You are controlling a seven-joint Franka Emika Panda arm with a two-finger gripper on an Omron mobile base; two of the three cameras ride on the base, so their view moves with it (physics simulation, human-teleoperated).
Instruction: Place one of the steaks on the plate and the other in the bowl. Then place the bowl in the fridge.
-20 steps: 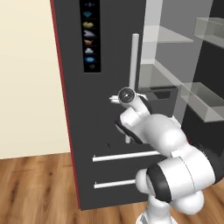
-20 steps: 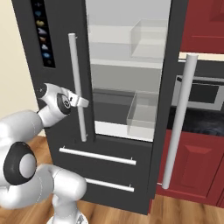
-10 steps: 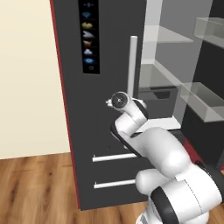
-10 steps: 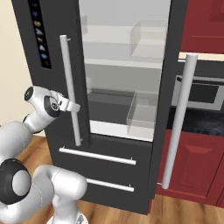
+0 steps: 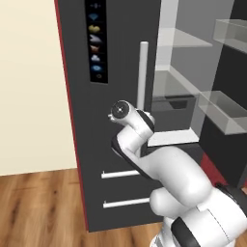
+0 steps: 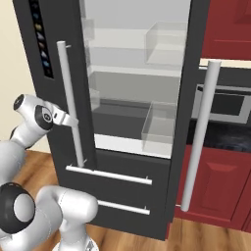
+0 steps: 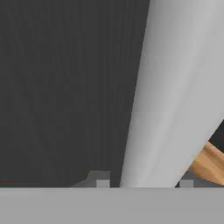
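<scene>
The tall dark grey fridge (image 5: pixel 120 48) (image 6: pixel 39 29) stands with its left door swung part way out. My gripper (image 6: pixel 71 120) (image 7: pixel 144 183) straddles that door's long silver handle (image 6: pixel 68 98) (image 5: pixel 143 72) about two thirds of the way down. In the hand view the handle (image 7: pixel 175 87) runs between my two fingertips. The right fingertip (image 7: pixel 186 183) is against it, and a small gap shows at the left one, so the jaws stand open around the bar. The steaks, the plate and the bowl are out of view.
The right fridge door is open too, and its handle (image 6: pixel 201 137) hangs in front of the red cabinets and the oven (image 6: pixel 220 103). Inside are glass shelves and clear bins (image 6: pixel 159 130). Two drawers with bar handles (image 6: pixel 108 175) sit below, above the wood floor.
The left door has swung further out with my hand on its handle, and my arm has moved left. My jaws have loosened a little around the bar.
</scene>
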